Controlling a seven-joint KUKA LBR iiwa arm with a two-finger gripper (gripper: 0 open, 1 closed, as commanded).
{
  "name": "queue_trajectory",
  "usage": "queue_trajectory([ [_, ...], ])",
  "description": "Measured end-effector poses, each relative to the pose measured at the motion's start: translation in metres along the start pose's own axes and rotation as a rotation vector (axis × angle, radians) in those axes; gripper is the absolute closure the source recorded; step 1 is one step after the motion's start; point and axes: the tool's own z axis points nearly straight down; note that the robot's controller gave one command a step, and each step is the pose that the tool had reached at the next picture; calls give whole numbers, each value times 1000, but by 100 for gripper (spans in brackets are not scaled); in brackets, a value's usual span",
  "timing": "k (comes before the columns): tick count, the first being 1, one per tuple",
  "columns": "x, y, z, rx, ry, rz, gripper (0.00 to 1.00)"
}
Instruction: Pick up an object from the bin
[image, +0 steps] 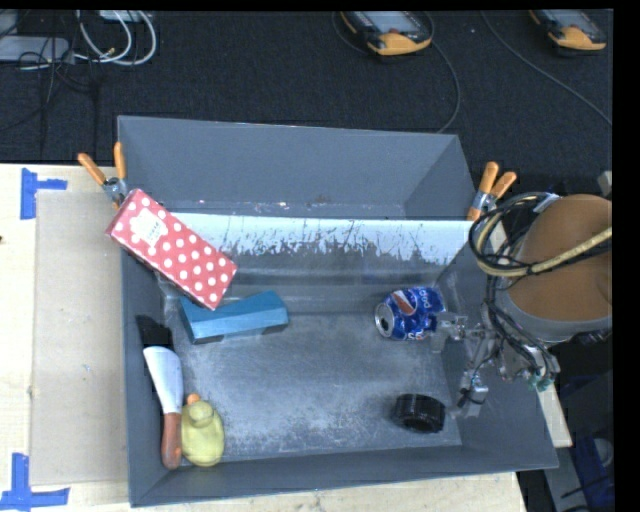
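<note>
My gripper (470, 388) hangs low at the bin's right wall, with nothing seen in it. Just to its left, on the bin floor, lies a small black round cap-like thing (417, 412). A crushed blue drink can (410, 312) with red and white marks lies up and to the left of the gripper, near the right end of the back wall.
A blue block (235, 317) lies left of centre. A red box with white dots (172, 248) leans on the back left corner. A yellow rubber duck (202, 432) and a white, black-tipped brush (163, 380) lie in the front left corner. The arm's brown cover and cables overhang the right rim.
</note>
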Motion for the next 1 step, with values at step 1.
queue_trajectory([
  [1,7,3,46,0,0,-74,0],
])
